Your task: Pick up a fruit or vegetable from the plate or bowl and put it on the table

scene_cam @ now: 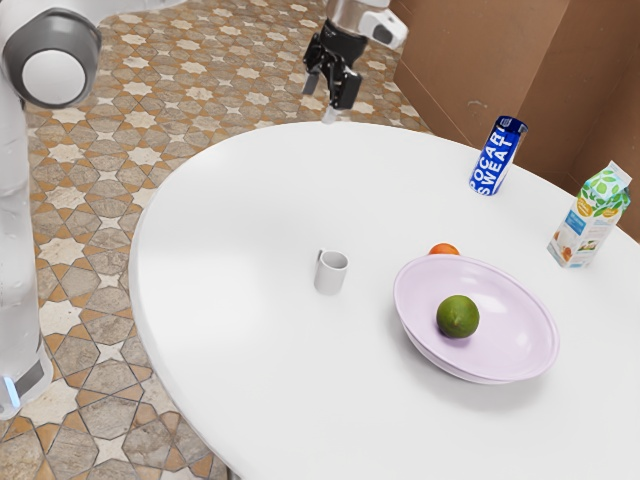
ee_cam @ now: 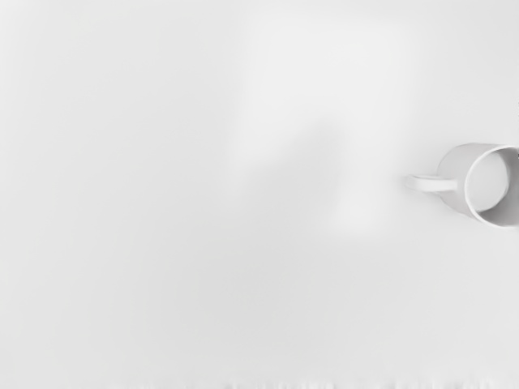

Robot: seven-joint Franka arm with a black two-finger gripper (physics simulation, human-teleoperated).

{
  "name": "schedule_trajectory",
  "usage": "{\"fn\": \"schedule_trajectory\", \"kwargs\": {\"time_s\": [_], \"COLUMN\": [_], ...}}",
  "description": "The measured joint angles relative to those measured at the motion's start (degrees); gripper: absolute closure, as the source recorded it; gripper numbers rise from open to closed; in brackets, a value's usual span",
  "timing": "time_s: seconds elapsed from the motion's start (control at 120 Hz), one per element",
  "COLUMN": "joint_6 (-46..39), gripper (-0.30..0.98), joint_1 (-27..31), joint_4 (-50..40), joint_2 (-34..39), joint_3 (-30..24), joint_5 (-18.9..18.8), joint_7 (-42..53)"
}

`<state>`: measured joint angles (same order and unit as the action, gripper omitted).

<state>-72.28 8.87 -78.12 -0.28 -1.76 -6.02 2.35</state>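
Black two-finger claw (scene_cam: 327,96) in the air, tips downward, slightly tilted. Fingers (scene_cam: 345,92) apart, gap between. White-and-silver wrist (scene_cam: 350,14) directly above claw. Round-capped arm joint (scene_cam: 54,76) well apart from claw, toward exterior view's left.

Star-patterned tiles (scene_cam: 66,153) in brown and cream cover the floor (scene_cam: 110,440). A brown wall (scene_cam: 480,60) stands beyond the round white worktop (scene_cam: 230,220), where soft light (ee_cam: 324,73) falls.

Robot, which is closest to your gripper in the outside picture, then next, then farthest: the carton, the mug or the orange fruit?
Nearest to my gripper first:
1. Mug, on the bowl's exterior-view left.
2. Orange fruit, peeking from behind the bowl.
3. Carton, at the exterior view's right.
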Motion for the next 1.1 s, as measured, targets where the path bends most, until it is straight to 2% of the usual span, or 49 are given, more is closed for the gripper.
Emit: {"fn": "schedule_trajectory", "kwargs": {"time_s": [0.083,0.225,0.442,0.667,0.775,0.9,1.1], "joint_6": [-1.11,-6.89,-11.83,-17.78,-20.87,-23.74,-27.34], "gripper": [0.00,0.00,0.00,0.00,0.00,0.00,0.00], "joint_1": [0.43,-3.74,-3.84,-3.84,-3.85,-4.08,-4.10], "joint_4": [-4.49,-14.61,-17.68,-19.23,-18.89,-17.41,-14.09], "joint_2": [3.57,11.95,14.62,13.42,10.91,7.67,1.05], "joint_3": [-3.55,-4.64,-5.24,-8.59,-9.55,-9.74,-9.76], "joint_5": [-2.24,-2.59,1.65,5.74,9.18,10.98,11.09], "joint_7": [4.69,17.18,40.43,61.75,68.94,73.65,75.87]}}
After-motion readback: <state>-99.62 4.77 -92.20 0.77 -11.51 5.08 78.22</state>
